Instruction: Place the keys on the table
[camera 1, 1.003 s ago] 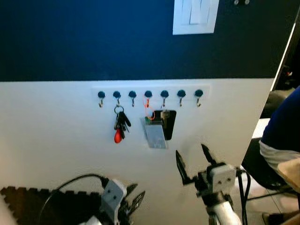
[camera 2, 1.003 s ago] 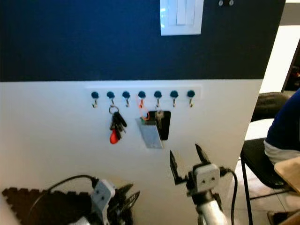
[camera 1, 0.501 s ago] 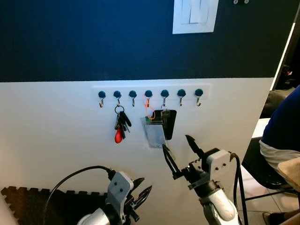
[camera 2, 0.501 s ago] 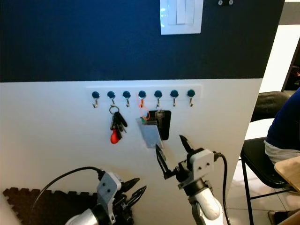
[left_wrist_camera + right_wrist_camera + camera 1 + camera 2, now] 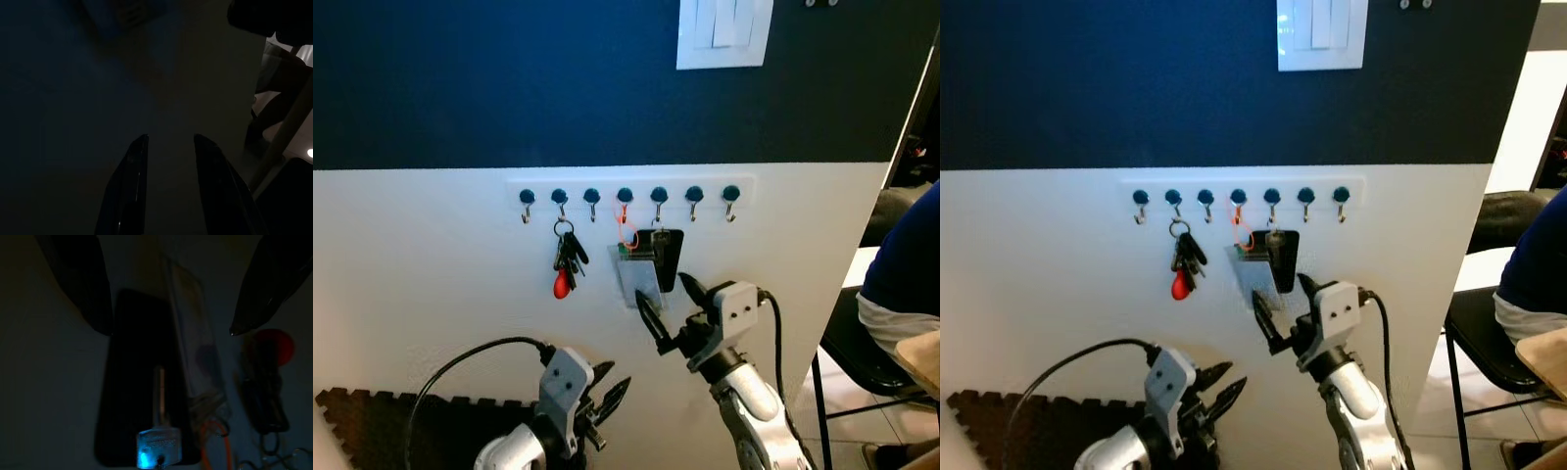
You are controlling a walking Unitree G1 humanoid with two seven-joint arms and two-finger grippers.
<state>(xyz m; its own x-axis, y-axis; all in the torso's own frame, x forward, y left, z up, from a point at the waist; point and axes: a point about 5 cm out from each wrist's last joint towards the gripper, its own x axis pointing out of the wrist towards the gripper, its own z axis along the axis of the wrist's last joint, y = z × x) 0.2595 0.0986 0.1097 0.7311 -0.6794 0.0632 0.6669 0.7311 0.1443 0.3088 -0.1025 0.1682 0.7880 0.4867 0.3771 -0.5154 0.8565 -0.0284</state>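
While the keys (image 5: 565, 262) with their red fob hang from the second hook of the white hook rail (image 5: 626, 194) on the wall, the right gripper (image 5: 668, 305) is raised with fingers spread, just below the clear card holder (image 5: 638, 278) and black tag (image 5: 666, 257) hanging nearby. Low down, the left gripper (image 5: 607, 397) sits with fingers parted.
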